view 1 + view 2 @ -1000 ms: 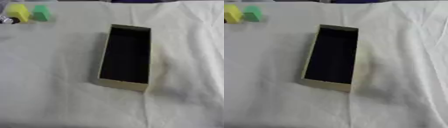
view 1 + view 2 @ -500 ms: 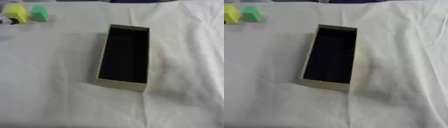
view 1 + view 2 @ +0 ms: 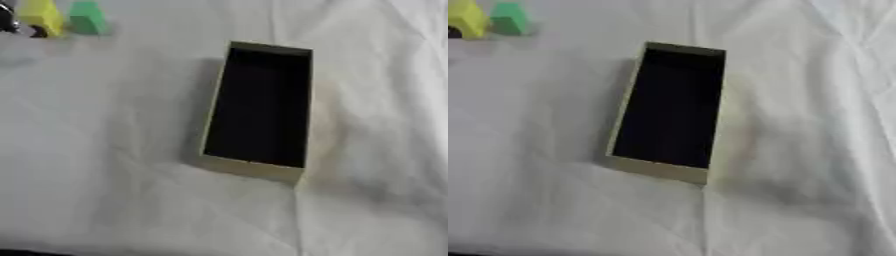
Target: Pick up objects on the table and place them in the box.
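Box [image 3: 259, 107] was seen near the middle of the white cloth-covered table [image 3: 105, 150], a long tan cardboard tray with its short ends toward twelve and six o'clock. Its interior was dark, and nothing could be made out inside it. Toward eleven o'clock from the box, well apart from it, a yellow block [image 3: 42, 17] and a green block [image 3: 87, 18] were set just beside each other. Of the hands, only a dark gripper tip was shown, beside the yellow block, so their states could not be told.

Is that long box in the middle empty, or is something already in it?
It looks empty: the box is open-topped and its dark inside shows nothing. The yellow block and green block sit outside.
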Controlling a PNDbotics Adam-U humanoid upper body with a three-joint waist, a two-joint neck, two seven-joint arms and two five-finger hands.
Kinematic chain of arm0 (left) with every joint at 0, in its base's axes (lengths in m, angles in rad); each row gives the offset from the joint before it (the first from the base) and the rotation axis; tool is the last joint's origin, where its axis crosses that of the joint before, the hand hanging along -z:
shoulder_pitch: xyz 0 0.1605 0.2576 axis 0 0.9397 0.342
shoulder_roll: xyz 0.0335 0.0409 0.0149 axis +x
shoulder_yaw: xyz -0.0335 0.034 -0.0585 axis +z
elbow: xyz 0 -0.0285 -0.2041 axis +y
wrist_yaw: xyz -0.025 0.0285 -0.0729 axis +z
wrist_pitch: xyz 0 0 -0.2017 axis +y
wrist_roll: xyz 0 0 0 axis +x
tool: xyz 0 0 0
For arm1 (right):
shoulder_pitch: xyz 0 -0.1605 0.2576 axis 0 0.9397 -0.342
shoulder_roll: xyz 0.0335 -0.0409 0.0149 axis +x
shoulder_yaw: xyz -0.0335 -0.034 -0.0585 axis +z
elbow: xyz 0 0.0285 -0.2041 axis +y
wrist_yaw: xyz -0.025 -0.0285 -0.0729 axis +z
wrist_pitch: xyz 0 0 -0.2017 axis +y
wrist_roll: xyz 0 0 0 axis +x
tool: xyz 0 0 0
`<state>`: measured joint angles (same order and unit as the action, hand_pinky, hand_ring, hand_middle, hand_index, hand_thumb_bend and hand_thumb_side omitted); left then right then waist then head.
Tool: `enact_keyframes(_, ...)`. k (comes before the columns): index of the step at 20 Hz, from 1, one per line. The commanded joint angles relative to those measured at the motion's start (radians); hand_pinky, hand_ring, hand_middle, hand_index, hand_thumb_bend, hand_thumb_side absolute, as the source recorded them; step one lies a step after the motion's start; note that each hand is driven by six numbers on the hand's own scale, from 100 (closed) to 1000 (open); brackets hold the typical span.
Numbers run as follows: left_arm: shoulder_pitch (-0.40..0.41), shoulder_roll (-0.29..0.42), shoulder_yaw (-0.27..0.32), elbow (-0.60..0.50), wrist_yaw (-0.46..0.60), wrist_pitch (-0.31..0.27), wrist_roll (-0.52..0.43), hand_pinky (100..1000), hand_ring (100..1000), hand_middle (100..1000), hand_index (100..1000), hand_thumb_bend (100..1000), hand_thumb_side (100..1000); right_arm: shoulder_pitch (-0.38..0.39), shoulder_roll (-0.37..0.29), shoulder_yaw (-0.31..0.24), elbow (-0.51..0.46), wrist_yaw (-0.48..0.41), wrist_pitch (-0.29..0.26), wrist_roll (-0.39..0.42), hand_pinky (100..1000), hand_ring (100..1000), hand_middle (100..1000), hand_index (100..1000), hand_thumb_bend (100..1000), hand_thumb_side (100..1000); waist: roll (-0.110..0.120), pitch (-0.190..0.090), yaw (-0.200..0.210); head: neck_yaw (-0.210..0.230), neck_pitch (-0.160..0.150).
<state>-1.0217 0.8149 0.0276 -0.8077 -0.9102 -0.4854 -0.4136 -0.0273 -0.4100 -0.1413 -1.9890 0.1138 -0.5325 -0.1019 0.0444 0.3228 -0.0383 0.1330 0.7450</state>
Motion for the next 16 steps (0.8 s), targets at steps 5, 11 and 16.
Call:
enact_keyframes(5, -0.048, 0.004, 0.035, 0.054, -0.086, 0.015, 0.053, 889, 921, 931, 952, 596, 100, -0.011, -0.023, -0.001, -0.011, 0.021, -0.004, -0.005, 813, 824, 563, 825, 100, 749, 0.004, -0.004, -0.005, 0.011, -0.041)
enact_keyframes(11, -0.042, 0.009, 0.042, 0.069, -0.138, 0.028, 0.088, 892, 923, 935, 950, 613, 100, -0.010, -0.020, -0.001, -0.011, 0.030, -0.004, -0.008, 813, 824, 560, 825, 100, 752, 0.001, 0.006, 0.002, 0.016, -0.081)
enact_keyframes(16, -0.040, 0.015, 0.046, 0.079, -0.169, 0.038, 0.100, 894, 923, 937, 949, 625, 100, -0.010, -0.018, 0.000, -0.011, 0.035, -0.006, -0.011, 813, 825, 559, 825, 100, 753, -0.004, 0.011, 0.011, 0.021, -0.106)
